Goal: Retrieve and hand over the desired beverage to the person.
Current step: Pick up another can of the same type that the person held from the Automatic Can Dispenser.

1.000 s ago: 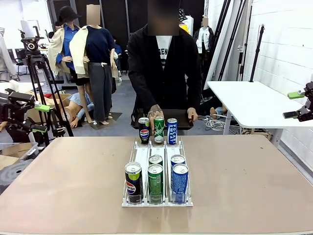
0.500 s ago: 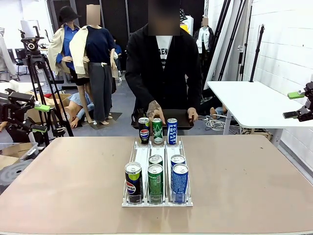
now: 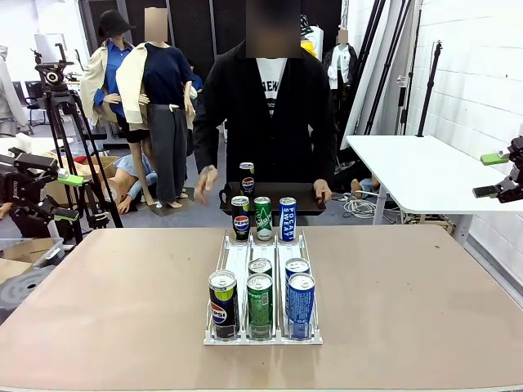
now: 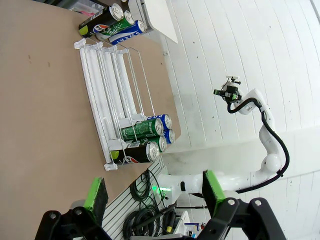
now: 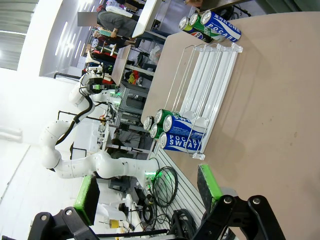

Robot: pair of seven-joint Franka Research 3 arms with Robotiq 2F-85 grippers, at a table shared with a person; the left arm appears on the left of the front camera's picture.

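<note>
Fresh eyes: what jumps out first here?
A clear plastic three-lane rack sits on the tan table with five cans bunched at the rack's near end: one black-and-yellow Pepsi can, two green cans, two blue cans. Three more cans line the table's far edge, before the person in a black jacket. The left gripper and right gripper hang open at the sides.

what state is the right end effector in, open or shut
Open. In the right wrist view the right end effector has its green pads spread wide apart, with nothing held between them.
</note>
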